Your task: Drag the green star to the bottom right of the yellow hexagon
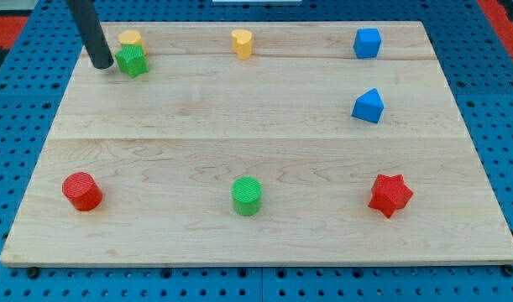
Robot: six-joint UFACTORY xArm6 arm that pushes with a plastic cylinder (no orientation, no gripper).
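The green star (133, 60) lies near the board's top left corner. It touches the lower edge of the yellow hexagon (130, 39), just below it and very slightly to the right. My tip (101, 65) rests on the board right beside the star's left side, touching it or nearly so. The dark rod rises from there toward the view's top left.
A second yellow block (242, 42) sits at the top middle. A blue cube (367, 43) and a blue wedge-like block (368, 106) are on the right. Along the bottom are a red cylinder (82, 191), a green cylinder (247, 196) and a red star (390, 195).
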